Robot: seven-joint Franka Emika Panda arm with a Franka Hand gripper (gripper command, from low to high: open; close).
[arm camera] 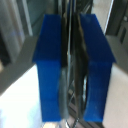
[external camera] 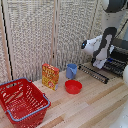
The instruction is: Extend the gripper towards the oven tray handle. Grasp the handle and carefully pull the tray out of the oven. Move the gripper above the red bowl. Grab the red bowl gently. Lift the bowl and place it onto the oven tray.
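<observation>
In the wrist view my gripper (arm camera: 71, 65) is shut, its blue fingers (arm camera: 49, 65) pressed on a thin dark metal bar, the oven tray handle (arm camera: 69, 45). In the exterior view the gripper (external camera: 99, 64) sits at the exterior view's right, low over the oven tray (external camera: 94, 73), a dark wire rack sticking out from the black oven (external camera: 118, 59). The red bowl (external camera: 73, 86) rests upright on the wooden table, apart from the rack and toward the exterior view's left of it.
A blue cup (external camera: 72, 70) stands just behind the bowl. A yellow and red box (external camera: 50, 76) stands beside it. A large red mesh basket (external camera: 22, 100) fills the front of the exterior view's left. A woven screen (external camera: 45, 35) lines the back.
</observation>
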